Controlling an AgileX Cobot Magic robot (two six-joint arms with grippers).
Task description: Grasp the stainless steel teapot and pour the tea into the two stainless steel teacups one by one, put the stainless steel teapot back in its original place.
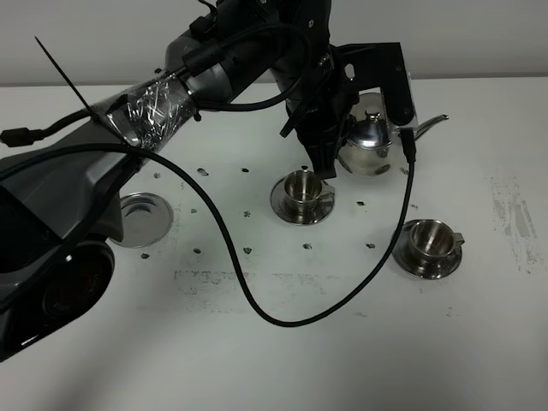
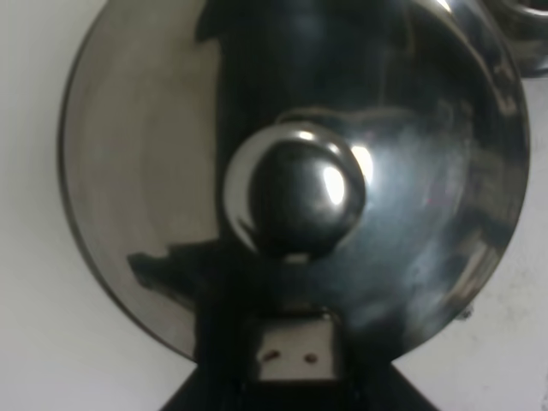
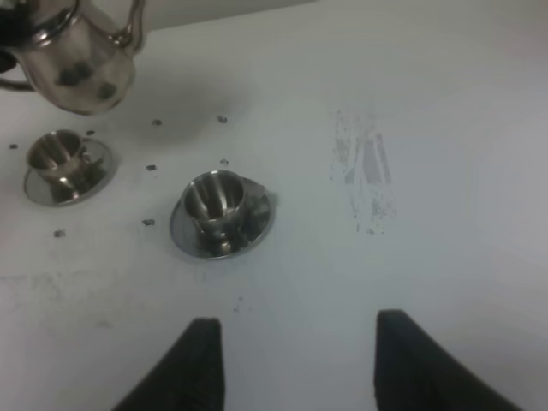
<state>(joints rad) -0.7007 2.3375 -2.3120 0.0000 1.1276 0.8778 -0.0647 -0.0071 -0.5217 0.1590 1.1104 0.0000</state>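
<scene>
The left tool reaches across the middle of the table and holds the teapot, closed on the side away from the spout; the grip itself is hidden behind the black fingers. The teapot stands roughly upright with its spout pointing right, and in the right wrist view it seems to hang clear of the table, its shadow falling off to one side. From the left wrist view its lid fills the picture, seen from straight above, with the knob in the middle. The middle cup sits on its own saucer just in front of the teapot and a little to its left. The right cup sits on another saucer, nearer the front and apart from the teapot. A bare saucer lies well to the left, partly under the left arm. A black cable loops over the table in front of the cups. The right tool hangs above bare table with its fingers partly open and nothing between them.
</scene>
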